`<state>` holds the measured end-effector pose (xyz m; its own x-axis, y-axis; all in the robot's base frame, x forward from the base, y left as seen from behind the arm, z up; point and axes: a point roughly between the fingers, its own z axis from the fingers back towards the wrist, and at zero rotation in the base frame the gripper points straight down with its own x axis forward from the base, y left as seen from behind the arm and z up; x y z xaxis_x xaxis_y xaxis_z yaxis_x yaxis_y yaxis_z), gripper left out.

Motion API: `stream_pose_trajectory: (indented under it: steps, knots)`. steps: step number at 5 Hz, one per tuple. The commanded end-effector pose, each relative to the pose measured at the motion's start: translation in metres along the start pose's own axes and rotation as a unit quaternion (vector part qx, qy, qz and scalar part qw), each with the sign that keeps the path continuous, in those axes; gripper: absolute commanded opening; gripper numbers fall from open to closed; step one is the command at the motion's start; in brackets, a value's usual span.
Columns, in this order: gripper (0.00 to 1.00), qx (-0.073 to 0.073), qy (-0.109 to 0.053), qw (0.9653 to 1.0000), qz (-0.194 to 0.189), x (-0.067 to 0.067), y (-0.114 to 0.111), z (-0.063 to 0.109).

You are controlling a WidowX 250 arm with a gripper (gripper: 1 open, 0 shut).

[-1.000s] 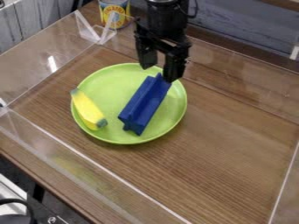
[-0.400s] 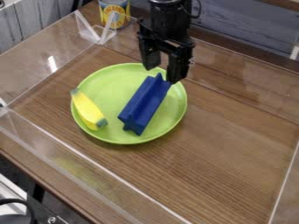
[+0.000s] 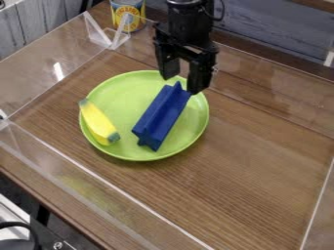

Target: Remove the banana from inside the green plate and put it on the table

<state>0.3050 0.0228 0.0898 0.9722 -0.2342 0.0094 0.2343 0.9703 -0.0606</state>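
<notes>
Jaws spread wide and empty, the black gripper [image 3: 186, 76] points down over the far rim of the large round lime-green plastic plate [image 3: 127, 93], above a long blue block [image 3: 162, 114]. The stubby yellow toy banana [image 3: 97, 122] lies untouched at the plate's left edge. The approach step is apparently in hand; next, the gripper must shift left and descend onto the banana, then carry it to the brown wood-grain desk [image 3: 248, 161].

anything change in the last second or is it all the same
Barely anything: the open gripper edged slightly right and now hangs over the far end of the blue block, holding nothing. The banana and block lie unmoved in the plate.
</notes>
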Motion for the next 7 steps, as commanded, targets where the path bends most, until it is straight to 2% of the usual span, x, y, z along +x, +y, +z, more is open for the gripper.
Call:
stream_pose_trajectory:
  steps: [1,2,4,6,7]
  knots:
    - [1.00,0.008,-0.022,0.9996,-0.015,0.010,0.003,0.014]
    - [1.00,0.007,-0.021,0.9994,-0.026,0.012,0.006,0.016]
    - [1.00,0.006,-0.020,0.9981,-0.058,0.013,0.023,-0.005]
    - [1.00,0.012,-0.031,0.9986,-0.042,0.002,0.018,0.016]
    - [1.00,0.015,-0.031,0.9987,-0.038,-0.003,0.022,0.025]
